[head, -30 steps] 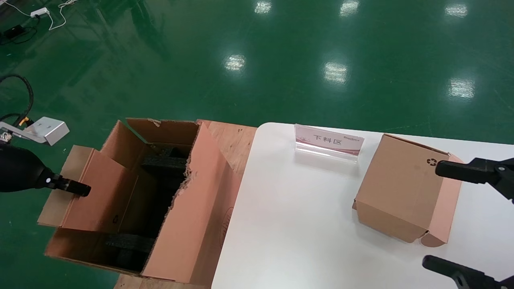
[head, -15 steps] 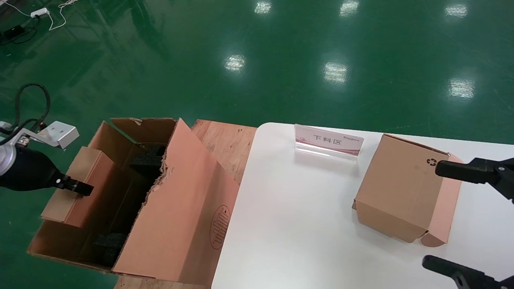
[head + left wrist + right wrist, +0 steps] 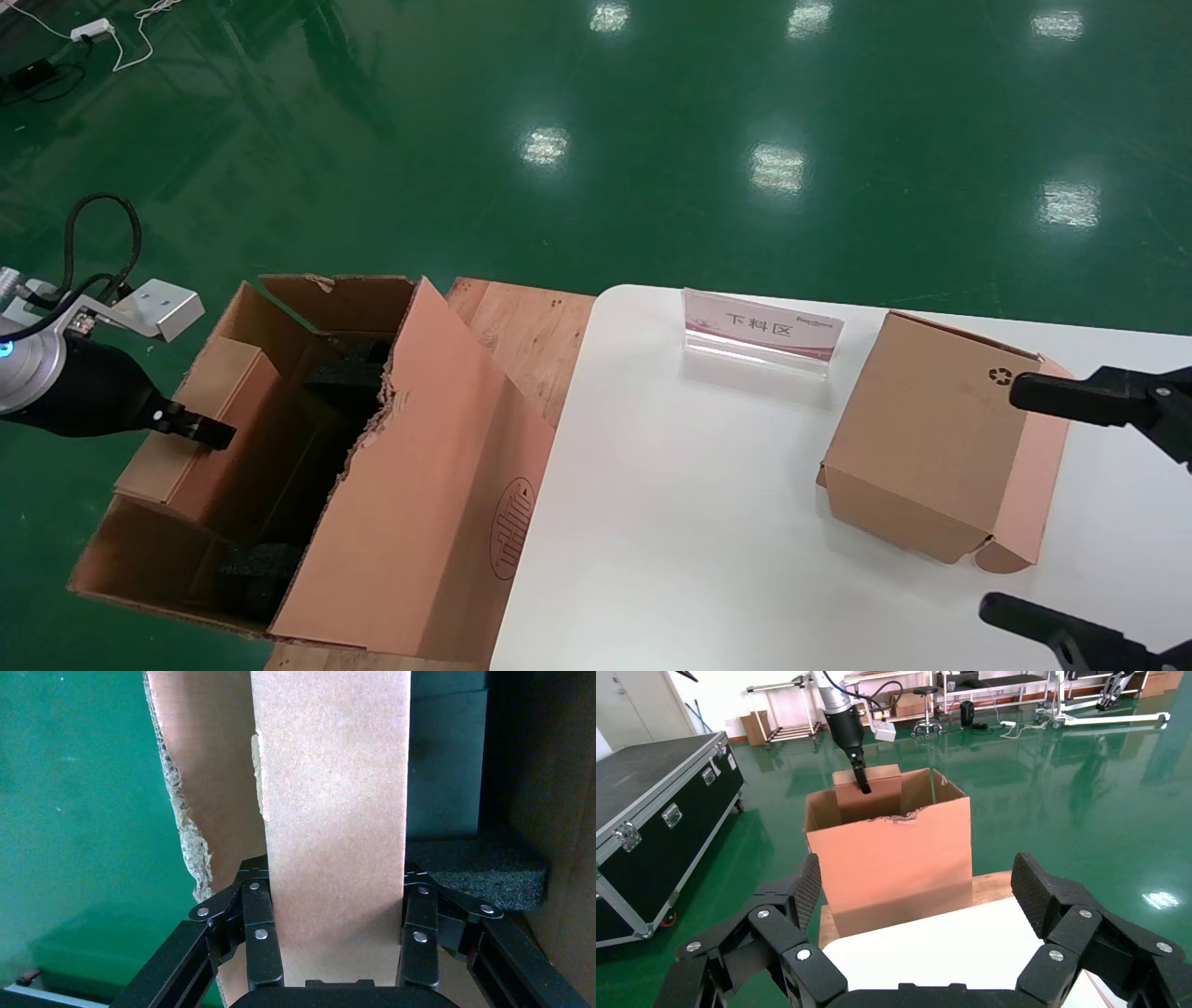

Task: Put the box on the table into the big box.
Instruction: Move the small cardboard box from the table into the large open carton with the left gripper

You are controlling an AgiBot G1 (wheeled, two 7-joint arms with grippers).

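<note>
The box (image 3: 219, 377), a slim pinkish-brown slab, stands tilted inside the open top of the big box (image 3: 438, 485) left of the table (image 3: 670, 485). My left gripper (image 3: 212, 433) is shut on its flat sides; in the left wrist view the box (image 3: 337, 797) fills the gap between the fingers of the left gripper (image 3: 337, 888), above black foam (image 3: 478, 871). My right gripper (image 3: 1001, 499) hangs open at the table's right end. The right wrist view, through the open right gripper (image 3: 916, 896), shows the big box (image 3: 898, 860) with the box (image 3: 877, 776) in it.
A chunkier cube-like brown box (image 3: 931, 438) sits on the table near my right fingers. An acrylic sign (image 3: 764, 331) stands at the table's far edge. A wooden pallet (image 3: 521, 326) lies under the big box. A black flight case (image 3: 652, 811) stands on the green floor.
The left gripper has moved a little right and farther away with the box. The big box has shifted left. The right arm has not moved.
</note>
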